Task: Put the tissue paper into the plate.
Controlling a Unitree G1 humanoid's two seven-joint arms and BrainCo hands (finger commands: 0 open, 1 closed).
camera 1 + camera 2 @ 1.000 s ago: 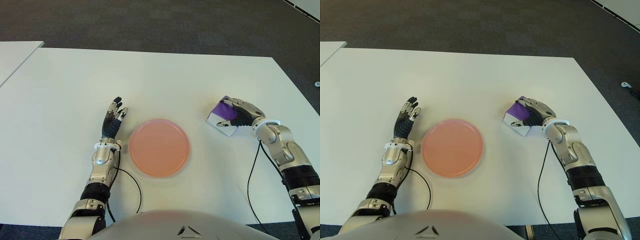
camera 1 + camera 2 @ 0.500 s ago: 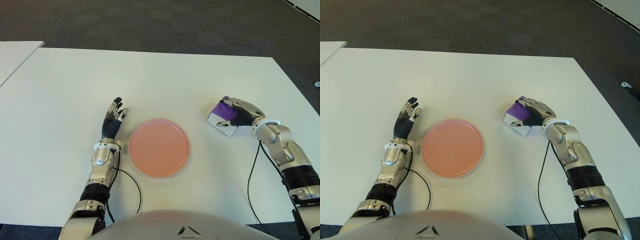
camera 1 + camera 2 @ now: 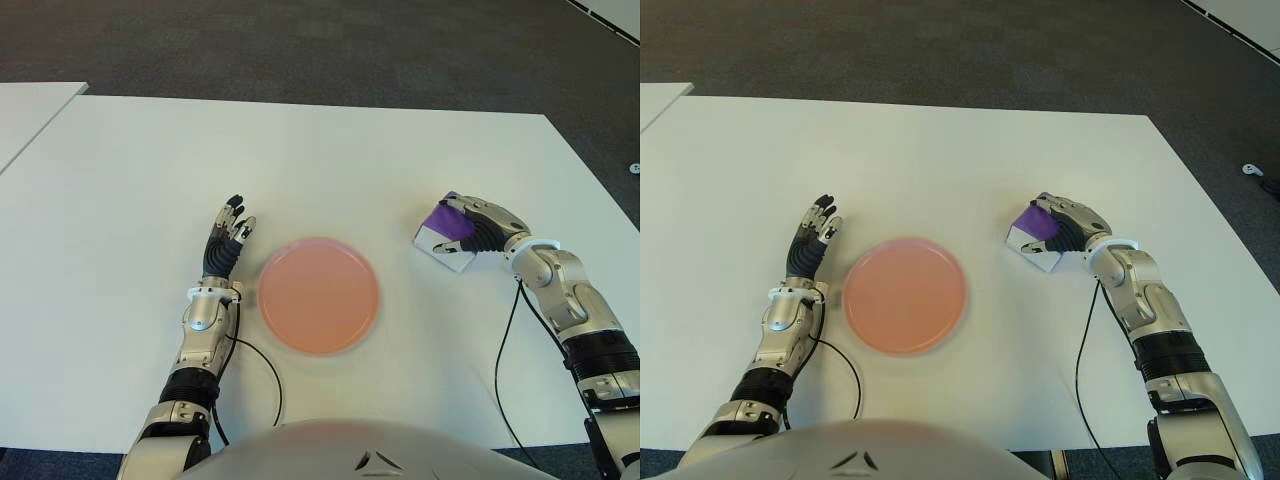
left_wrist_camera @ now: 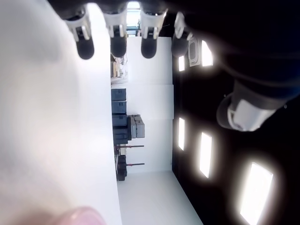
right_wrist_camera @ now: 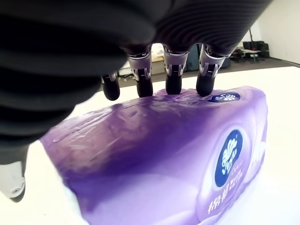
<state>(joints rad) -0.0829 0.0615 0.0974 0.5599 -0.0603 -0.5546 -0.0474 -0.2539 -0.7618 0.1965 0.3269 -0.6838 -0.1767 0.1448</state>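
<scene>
Tabletop: right hand (image 3: 482, 224) atop tissue pack (image 3: 443, 233)

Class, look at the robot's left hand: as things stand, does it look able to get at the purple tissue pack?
Probably not easily. The left hand shows left of the pink plate, open, while the tissue pack lies beyond the plate's right side, already under the right hand, whose fingertips touch its top.

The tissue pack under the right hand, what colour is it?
Purple with a white side; the tissue pack shows best in the right wrist view.
</scene>
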